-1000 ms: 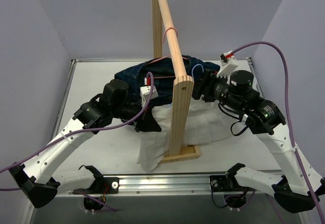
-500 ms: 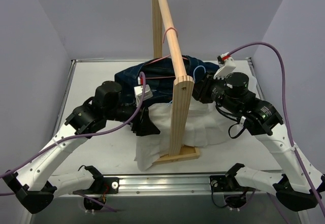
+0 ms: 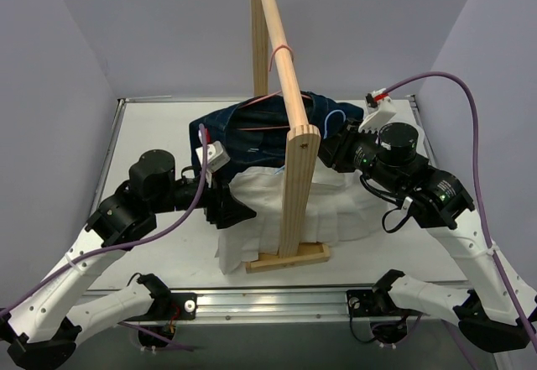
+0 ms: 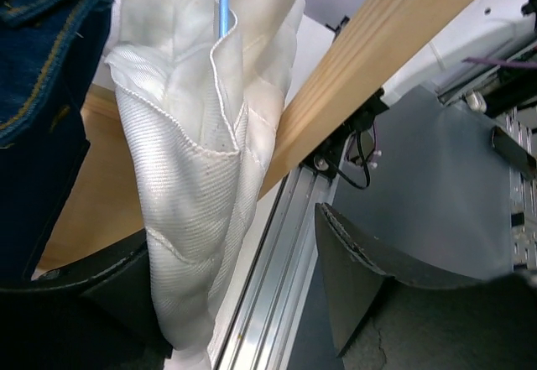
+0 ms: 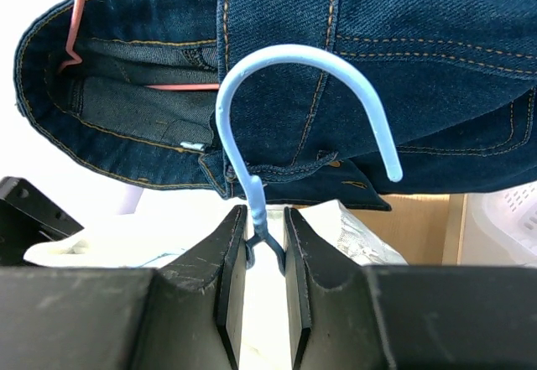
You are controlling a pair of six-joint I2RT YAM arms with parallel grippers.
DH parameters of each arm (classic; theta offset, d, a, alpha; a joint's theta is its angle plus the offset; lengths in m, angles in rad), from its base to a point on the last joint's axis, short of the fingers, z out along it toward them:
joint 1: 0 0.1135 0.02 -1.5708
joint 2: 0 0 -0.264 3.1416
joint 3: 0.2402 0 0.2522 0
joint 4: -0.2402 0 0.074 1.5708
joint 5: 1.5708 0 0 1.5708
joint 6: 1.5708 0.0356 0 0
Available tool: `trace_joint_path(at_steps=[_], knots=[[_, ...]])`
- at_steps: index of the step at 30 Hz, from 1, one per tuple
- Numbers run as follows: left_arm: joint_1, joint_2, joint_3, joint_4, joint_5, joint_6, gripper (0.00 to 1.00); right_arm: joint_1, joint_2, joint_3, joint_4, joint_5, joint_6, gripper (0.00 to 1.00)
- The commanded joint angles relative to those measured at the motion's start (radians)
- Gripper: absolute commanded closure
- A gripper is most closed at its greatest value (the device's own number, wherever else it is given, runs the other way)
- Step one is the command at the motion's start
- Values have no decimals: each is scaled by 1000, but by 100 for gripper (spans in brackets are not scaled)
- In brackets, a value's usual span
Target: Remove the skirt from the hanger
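The white skirt (image 3: 252, 219) hangs low on a light-blue hanger (image 3: 334, 118), draped round the foot of the wooden stand. In the right wrist view the hanger's hook (image 5: 302, 59) curves up in front of dark denim, and my right gripper (image 5: 263, 219) is shut on the neck just below the hook. My left gripper (image 4: 235, 236) stands open; the skirt's folds (image 4: 185, 177) hang against its left finger, apart from the right one. A thin blue hanger rod (image 4: 223, 1) shows above the folds. In the top view the left gripper (image 3: 235, 211) sits at the skirt's left edge.
A dark denim garment (image 3: 252, 127) on a pink hanger (image 3: 262, 127) lies behind the skirt. The wooden stand's post (image 3: 298, 194) and sloping rail (image 3: 277, 34) stand between the arms, base board (image 3: 289, 259) near the aluminium front rail (image 4: 277, 286).
The left gripper opened, let go of the skirt and drew back to the left. The right gripper closed on the hanger's neck. The skirt's lower edge shifted left.
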Motion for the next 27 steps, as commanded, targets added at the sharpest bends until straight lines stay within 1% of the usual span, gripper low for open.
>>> trace_joint_path(at_steps=[1,4,10,13,14,23,26,27], knots=[[7,-40,-6,121,-80,-60,33,6,-22,-9,54,19,21,100],[10,-52,-12,135,-139,-83,33,6,-22,-12,48,16,18,100],[13,-92,-52,215,-199,-129,33,6,-25,-16,42,15,14,100],[16,-90,-46,204,-224,-132,39,6,-28,-20,42,15,14,100],[16,-89,-45,203,-236,-134,42,6,-30,-21,42,15,12,100],[24,-104,-49,242,-270,-166,44,6,-35,-32,32,13,3,100],[25,-110,-54,264,-281,-177,53,6,-38,-32,28,13,1,100],[27,-109,-52,267,-279,-178,59,6,-38,-32,29,13,1,100]])
